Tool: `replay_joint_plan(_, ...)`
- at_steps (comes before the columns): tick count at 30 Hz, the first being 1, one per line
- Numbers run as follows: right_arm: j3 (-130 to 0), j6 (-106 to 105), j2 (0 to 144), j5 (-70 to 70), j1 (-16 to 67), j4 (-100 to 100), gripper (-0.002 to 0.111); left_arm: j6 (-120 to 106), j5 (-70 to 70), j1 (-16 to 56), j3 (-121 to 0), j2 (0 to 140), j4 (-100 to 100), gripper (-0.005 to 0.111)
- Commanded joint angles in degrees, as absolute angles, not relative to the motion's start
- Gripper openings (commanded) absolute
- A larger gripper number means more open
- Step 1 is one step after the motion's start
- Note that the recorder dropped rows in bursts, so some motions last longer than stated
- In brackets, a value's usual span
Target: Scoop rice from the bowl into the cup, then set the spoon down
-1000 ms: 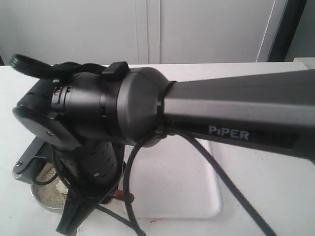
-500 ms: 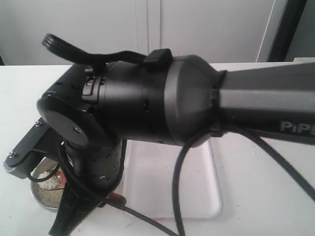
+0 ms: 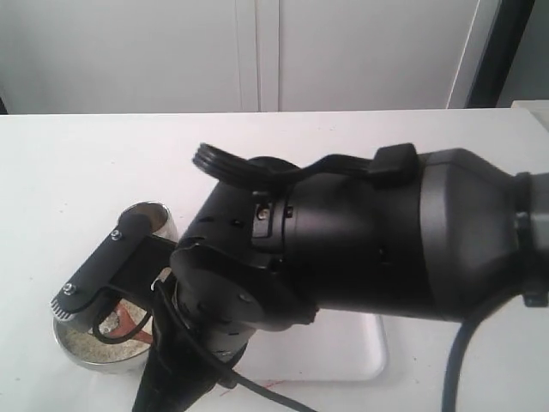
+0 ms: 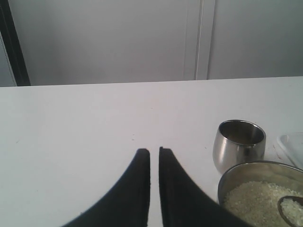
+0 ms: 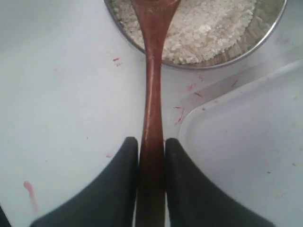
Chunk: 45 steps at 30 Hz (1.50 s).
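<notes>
Right gripper (image 5: 150,142): the two dark fingers (image 5: 124,182) are closed narrowly on the slim end of the spoon (image 5: 152,85), pressing the handle from both sides. The reddish-brown handle runs straight out from the grip, crosses the thin rim of the bowl (image 5: 222,60), and its head sits over the rice (image 5: 213,23). The left wrist view shows white grains lying in the head. The rice fills the bottom of the steel bowl. The rounded corner of a white tray (image 5: 246,142) lies just beside the bowl and the handle. All of these rest on a white table (image 5: 61,94), which carries a few small red specks near the bowl.

Left gripper (image 4: 151,151): its fingers stand almost together, with only a slim gap and nothing between them. It is above bare table, apart from the vessels. The cup (image 4: 239,144) stands upright just beside the bowl; whether the two touch cannot be told.
</notes>
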State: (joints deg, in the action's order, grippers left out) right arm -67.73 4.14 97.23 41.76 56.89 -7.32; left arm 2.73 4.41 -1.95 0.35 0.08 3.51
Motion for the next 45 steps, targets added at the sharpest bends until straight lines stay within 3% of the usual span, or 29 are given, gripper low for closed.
replay_joint_plan(1, -66.56, 5.3, 96.16, 40.08, 56.49, -8.0, 0.0, 2.81, 4.64, -2.07, 0.0, 0.0, 3.83, 0.014)
replay_joint_plan(20, -67.62, 7.3, 96.12, 44.68, 51.04, -11.61, 0.0, 2.81, 4.64, -2.07, 0.0, 0.0, 3.83, 0.014)
replay_joint_plan(31, -81.91, 3.46, 97.71, 52.03, 45.32, -11.61, 0.0, 2.81, 4.64, -2.07, 0.0, 0.0, 3.83, 0.014)
replay_joint_plan(45, -101.39, -3.94, 110.24, 64.15, 42.65, -12.6, 0.0, 2.81, 4.64, -2.07, 0.0, 0.0, 3.83, 0.014)
